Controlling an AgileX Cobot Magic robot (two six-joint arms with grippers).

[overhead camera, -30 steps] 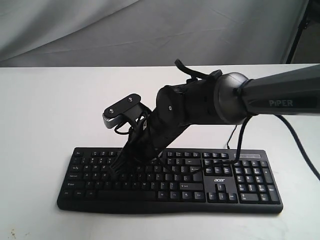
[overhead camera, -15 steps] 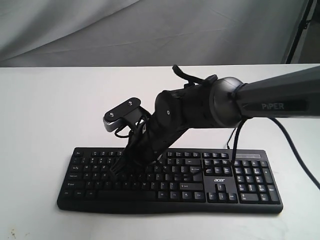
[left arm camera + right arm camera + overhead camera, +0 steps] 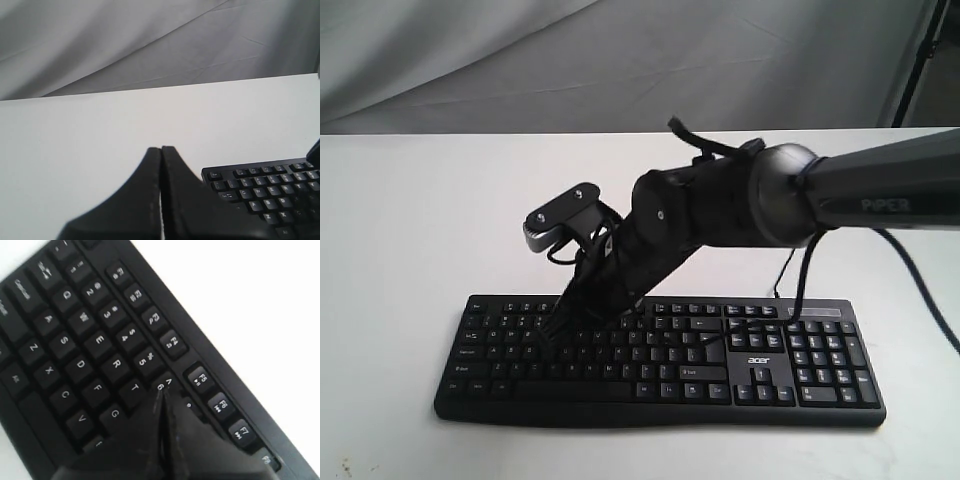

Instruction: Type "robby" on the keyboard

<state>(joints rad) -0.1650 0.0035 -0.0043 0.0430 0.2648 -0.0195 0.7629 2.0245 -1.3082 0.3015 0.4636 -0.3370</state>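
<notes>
the keyboard [image 3: 660, 365] lies flat on the white table [image 3: 400, 230], its long edge facing the exterior camera, and your right gripper [image 3: 552, 335] reaches across the middle to the left half of the letter block. its jaws are pressed together with nothing between them, forming one blunt tip. in the right wrist view that tip [image 3: 161, 395] sits over the seam between the t key [image 3: 134, 388] and the 6 key [image 3: 161, 385], with the r key [image 3: 116, 364] just beside it; you cannot tell whether it touches a cap. the likely fault is a wrong or doubled letter: a straight push from here would probably land on t, 6, or both, so line up over one cap first. the arm comes in at a slant, so a hard press could also skid the tip onto a neighbouring key or nudge the keyboard. your left gripper [image 3: 161, 150] is likewise closed on nothing, well away from the keyboard's corner, and looks no threat.
</notes>
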